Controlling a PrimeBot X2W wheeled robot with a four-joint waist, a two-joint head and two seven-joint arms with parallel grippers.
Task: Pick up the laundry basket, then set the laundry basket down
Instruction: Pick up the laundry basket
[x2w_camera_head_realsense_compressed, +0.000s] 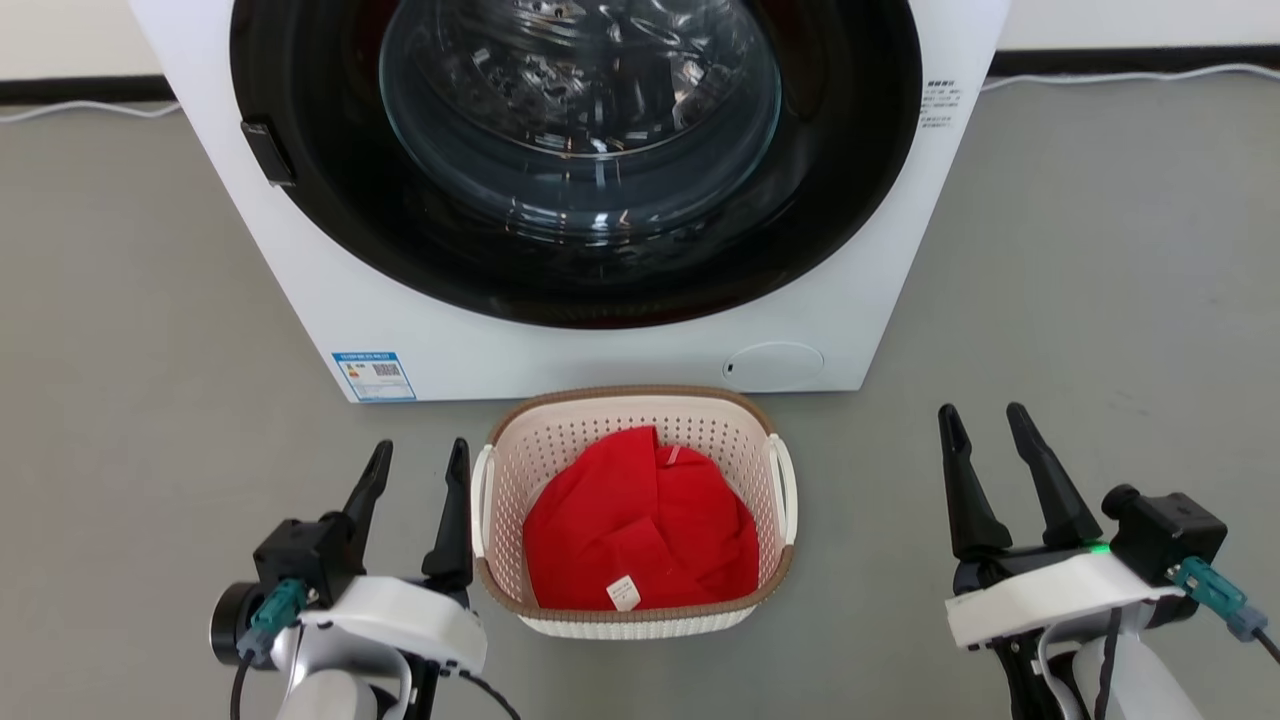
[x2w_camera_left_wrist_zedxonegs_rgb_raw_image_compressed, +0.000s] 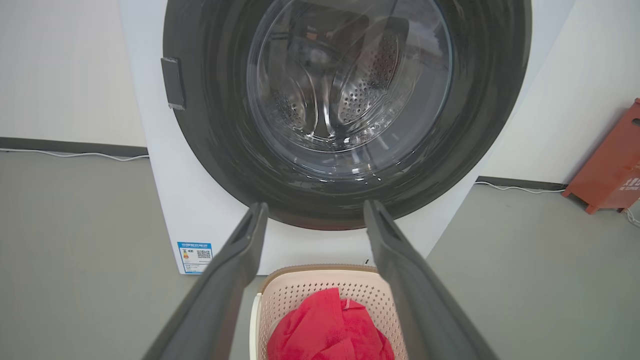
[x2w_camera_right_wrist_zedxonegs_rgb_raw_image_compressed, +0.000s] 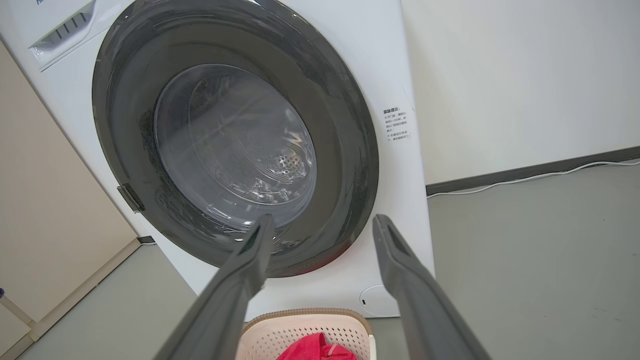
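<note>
The laundry basket (x2w_camera_head_realsense_compressed: 700, 425), cream-white with a brown rim and white loop handles, rests on the grey floor just before the washing machine and holds a red cloth (x2w_camera_head_realsense_compressed: 640, 525). My left gripper (x2w_camera_head_realsense_compressed: 420, 462) is open close beside the basket's left handle, not touching it. My right gripper (x2w_camera_head_realsense_compressed: 985, 425) is open well to the basket's right, with a wide gap of floor between. The left wrist view shows the basket (x2w_camera_left_wrist_zedxonegs_rgb_raw_image_compressed: 300, 287) low between my fingers (x2w_camera_left_wrist_zedxonegs_rgb_raw_image_compressed: 225, 285). Its far rim (x2w_camera_right_wrist_zedxonegs_rgb_raw_image_compressed: 305, 322) shows at the bottom of the right wrist view.
A white front-loading washing machine (x2w_camera_head_realsense_compressed: 330, 300) with a dark round door shut stands right behind the basket. White cables (x2w_camera_head_realsense_compressed: 1130, 78) run along the wall base. An orange-red object (x2w_camera_left_wrist_zedxonegs_rgb_raw_image_compressed: 610, 160) stands far right by the wall. Grey floor spreads on both sides.
</note>
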